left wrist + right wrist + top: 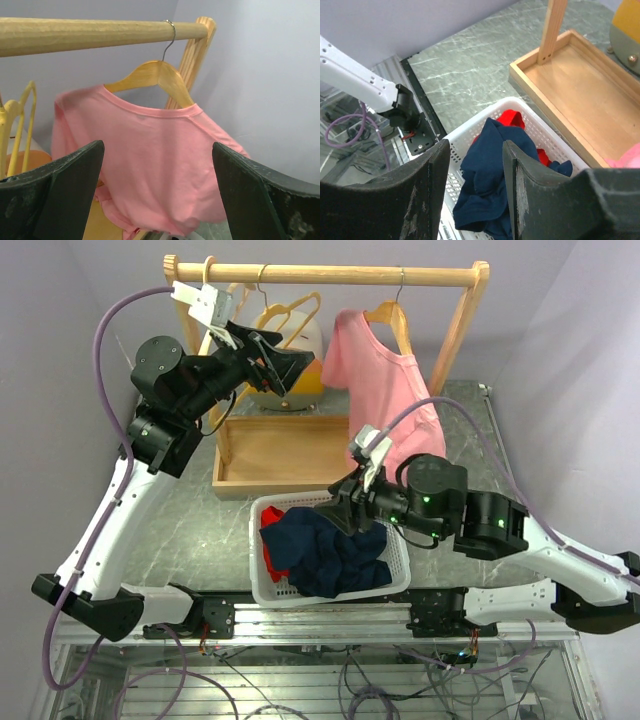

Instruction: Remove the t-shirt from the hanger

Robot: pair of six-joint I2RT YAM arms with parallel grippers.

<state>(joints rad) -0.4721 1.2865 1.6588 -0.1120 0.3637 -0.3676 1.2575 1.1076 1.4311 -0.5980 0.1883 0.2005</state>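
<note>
**Pink short-sleeved t-shirt point(385, 380) on its hanger, gripped by neither tool**

The shirt is seen at the upper right of the top view, draped over a pale wooden hanger point(392, 315) whose wire hook is caught on the round wooden rail point(330, 274). Its lower hem is bunched and hangs down near the grey marbled bench point(190, 530), beside the shallow wooden tray point(280, 455) that forms the rack's base.

The left tool point(295, 368) is raised at the upper left of centre, just under the rail and apart from the shirt. Its jaws are spread as wide as they go, and nothing is held between them. In the left wrist view the shirt's collar and chest are framed squarely in the gap.

The right tool point(338, 515) is held low at the centre, above the white slotted plastic basket point(262, 585). Its jaws are parted about halfway and nothing is gripped. A crumpled navy garment point(325, 550) and a red one point(270, 555) lie in the basket beneath.

The shirt is judged to be light, limp and easily stretched. It would slide and sag rather than keep its shape, and a pinch on a thin single layer could slip. A firmer hold is expected at the ribbed collar or at a shoulder seam where it lies over the hanger arm. From there the fabric could be drawn off one end of the hanger. The hanger is likely to swing or tip on its hook when pulled.
</note>
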